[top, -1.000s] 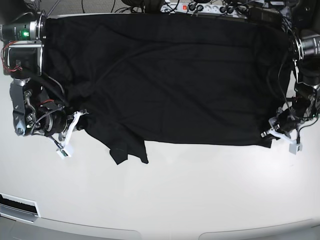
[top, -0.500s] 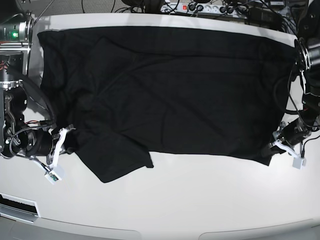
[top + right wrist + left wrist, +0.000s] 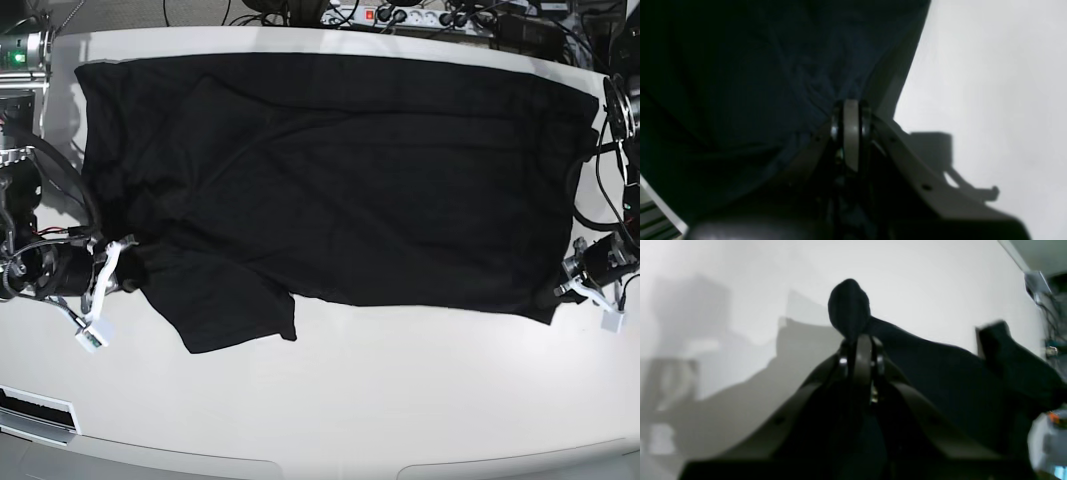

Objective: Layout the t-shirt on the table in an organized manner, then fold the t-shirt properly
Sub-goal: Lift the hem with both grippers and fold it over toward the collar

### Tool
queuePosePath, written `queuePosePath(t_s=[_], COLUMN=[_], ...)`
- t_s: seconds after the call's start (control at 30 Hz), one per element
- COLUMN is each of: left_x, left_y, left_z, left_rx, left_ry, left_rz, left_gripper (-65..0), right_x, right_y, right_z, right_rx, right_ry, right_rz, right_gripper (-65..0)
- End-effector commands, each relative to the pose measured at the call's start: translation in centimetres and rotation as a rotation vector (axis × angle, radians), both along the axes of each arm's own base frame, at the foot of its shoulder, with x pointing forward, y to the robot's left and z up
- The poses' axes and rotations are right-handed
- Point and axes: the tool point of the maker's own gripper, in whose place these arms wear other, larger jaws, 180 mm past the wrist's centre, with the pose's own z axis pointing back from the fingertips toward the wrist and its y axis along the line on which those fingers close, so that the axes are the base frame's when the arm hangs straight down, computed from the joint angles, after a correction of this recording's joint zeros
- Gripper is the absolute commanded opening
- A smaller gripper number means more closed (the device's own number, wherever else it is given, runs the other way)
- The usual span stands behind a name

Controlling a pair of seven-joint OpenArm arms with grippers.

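While both of my arms rise and spread slightly outward, the holdings stand as follows. Left gripper [image 3: 562, 290]: jaws pressed together on a pinch of black cloth, the t-shirt [image 3: 330, 180] corner bunched just past my fingertips in the left wrist view. Right gripper [image 3: 125, 270]: jaws likewise closed on fabric, at the shirt's near corner beside the sleeve [image 3: 235, 310], cloth fanning away from the nip in the right wrist view. Change noted against a second ago: both grippers have travelled up and outward, the sleeve flap, then a small crumpled tab, now lies open and flatter, and the far edge of the shirt has slid down off the clutter, leaving a strip of bare table [image 3: 330, 400] behind it. Body of the shirt: spread wide across the middle of the tabletop, long creases crossing it, near hem fairly straight between my two grips. Beyond it: cables and a power strip [image 3: 400, 15] along the far edge. My reading: the laying-out step is close to done; folding has not begun.
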Motion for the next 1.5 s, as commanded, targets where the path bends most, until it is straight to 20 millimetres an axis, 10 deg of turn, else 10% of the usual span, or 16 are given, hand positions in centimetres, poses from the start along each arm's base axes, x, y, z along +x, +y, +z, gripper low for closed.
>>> queuePosePath(t_s=[0.0,0.37,0.87,1.47], left_x=[1.4,1.3,-1.4,-5.1], left_y=[0.7,0.0,-3.9,2.7], left_z=[2.5,2.9,5.7,5.1], left_rx=[-0.014,-0.079,-0.2,-0.099], left_ry=[-0.065,-0.058,0.049,0.118], left_rz=[0.007,0.001,-0.261,-0.174], left_gripper=[-65.0,-65.0,-65.0,-65.0], right_x=[1.2,0.8,-2.3,-5.8], right_y=[-0.8,-2.6,-1.2,-3.3], right_z=[2.2,5.3,3.9,3.0], right_rx=[0.008,0.189,0.229,0.016], right_ry=[-0.057,-0.055,0.062,0.043], right_rz=[-0.008,-0.102,-0.038,-0.011], right_gripper=[-65.0,-65.0,-65.0,-65.0])
